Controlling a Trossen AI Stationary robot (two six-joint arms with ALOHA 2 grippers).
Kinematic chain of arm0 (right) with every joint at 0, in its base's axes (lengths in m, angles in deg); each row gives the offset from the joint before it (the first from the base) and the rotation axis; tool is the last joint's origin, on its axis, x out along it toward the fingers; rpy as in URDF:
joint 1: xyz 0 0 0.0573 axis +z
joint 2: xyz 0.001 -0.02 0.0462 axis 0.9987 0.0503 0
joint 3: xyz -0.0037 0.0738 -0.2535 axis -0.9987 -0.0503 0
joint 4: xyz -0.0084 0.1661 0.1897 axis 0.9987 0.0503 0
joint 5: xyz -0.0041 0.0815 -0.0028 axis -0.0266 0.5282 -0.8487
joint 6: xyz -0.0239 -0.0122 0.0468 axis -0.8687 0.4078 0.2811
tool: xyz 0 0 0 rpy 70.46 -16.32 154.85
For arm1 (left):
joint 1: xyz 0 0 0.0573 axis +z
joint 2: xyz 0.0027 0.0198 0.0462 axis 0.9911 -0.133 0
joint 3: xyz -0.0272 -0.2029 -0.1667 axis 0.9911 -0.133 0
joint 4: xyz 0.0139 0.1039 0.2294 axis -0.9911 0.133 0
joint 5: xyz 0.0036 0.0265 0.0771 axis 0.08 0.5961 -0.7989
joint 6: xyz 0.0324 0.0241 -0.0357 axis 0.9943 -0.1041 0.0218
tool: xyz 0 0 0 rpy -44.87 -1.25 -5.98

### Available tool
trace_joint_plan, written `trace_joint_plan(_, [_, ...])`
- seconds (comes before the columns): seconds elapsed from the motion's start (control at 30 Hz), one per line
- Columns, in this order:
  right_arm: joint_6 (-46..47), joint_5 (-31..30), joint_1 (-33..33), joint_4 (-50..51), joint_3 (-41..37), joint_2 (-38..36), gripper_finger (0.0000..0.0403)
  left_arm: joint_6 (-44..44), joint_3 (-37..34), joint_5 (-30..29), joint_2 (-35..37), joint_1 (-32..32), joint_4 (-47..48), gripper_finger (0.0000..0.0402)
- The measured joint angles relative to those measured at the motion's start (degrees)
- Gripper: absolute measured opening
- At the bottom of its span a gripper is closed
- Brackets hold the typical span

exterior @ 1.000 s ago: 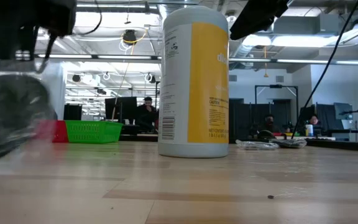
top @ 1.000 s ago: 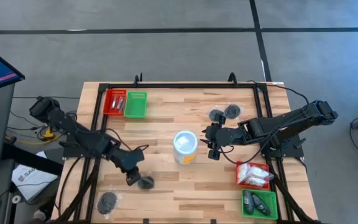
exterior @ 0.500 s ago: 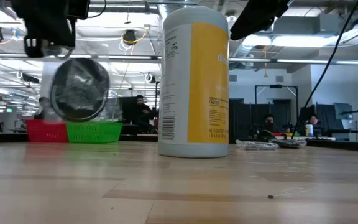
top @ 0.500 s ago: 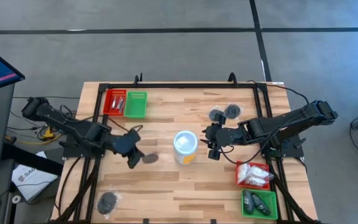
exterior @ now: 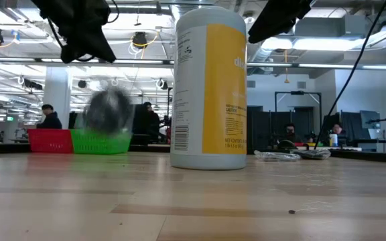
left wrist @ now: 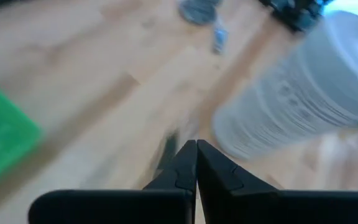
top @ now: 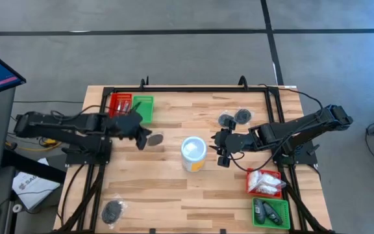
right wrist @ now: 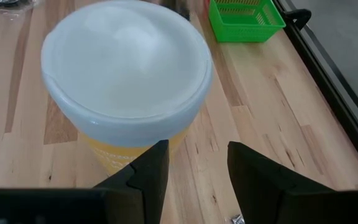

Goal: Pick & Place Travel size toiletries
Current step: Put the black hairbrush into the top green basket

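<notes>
Dark grey round piece (top: pixel 153 138) mid-carry, left gripper (top: pixel 141 135) jaws clamped on it, near green tray (top: pixel 143 108).
Right gripper (top: pixel 222 148) jaws apart, empty; several pieces still on desk (top: pixel 174 188).

**A:** what kind of place is this, lab?

**B:** yeah, big open robotics lab or workshop. Wooden bench (top: pixel 174 188) on a grey concrete floor (top: pixel 174 52), exposed ceiling with strip lights (exterior: pixel 327 65), rows of monitors (exterior: pixel 277 124) at the back, people (exterior: pixel 47 115) sat at desks.
</notes>
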Motion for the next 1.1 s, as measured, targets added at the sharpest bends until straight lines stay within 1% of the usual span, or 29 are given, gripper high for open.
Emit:
trace_joint_plan(0.17, [0.0, 0.0, 0.0, 0.0, 0.0, 0.0, 0.0154, 5.8, 0.0, 0.3, -0.1, 8.0, 0.0, 0.0000])
trace_joint_plan(0.27, [0.0, 0.0, 0.0, 0.0, 0.0, 0.0, 0.0154, 7.5, 0.0, 3.7, -0.7, 11.2, 0.1, 0.0000])
trace_joint_plan(0.33, [0.3, 0.0, 0.0, 0.0, 0.0, 0.0, 0.0154, 8.8, 0.0, 7.5, -1.6, 11.4, 0.0, 0.0000])
trace_joint_plan(0.43, [0.4, 0.0, 0.0, 0.0, 0.0, 0.0, 0.0154, 9.2, 0.0, 9.2, -3.7, 10.6, 0.4, 0.0001])
trace_joint_plan(0.6, [0.4, 0.0, 0.0, 0.0, 0.0, 0.0, 0.0154, 6.9, -0.7, 15.6, -9.1, 9.9, 3.3, 0.0001])
trace_joint_plan(0.73, [0.4, 0.0, 0.0, 0.2, 0.0, 0.0, 0.0154, 2.6, -3.2, 15.7, -12.7, 9.6, 4.6, 0.0006])
trace_joint_plan(0.83, [0.4, 0.0, 0.0, 0.2, 0.0, 0.0, 0.0154, 0.4, -4.8, 15.7, -14.3, 9.8, 4.7, 0.0024])
trace_joint_plan(0.97, [0.4, 0.0, 0.0, 0.3, 0.0, 0.0, 0.0154, -3.1, -5.2, 15.6, -14.7, 9.8, 5.0, 0.0065])
trace_joint_plan(1.1, [0.4, 0.0, 0.0, 0.2, 0.0, 0.0, 0.0154, -8.6, -5.2, 13.3, -14.7, 9.8, 5.8, 0.0105])
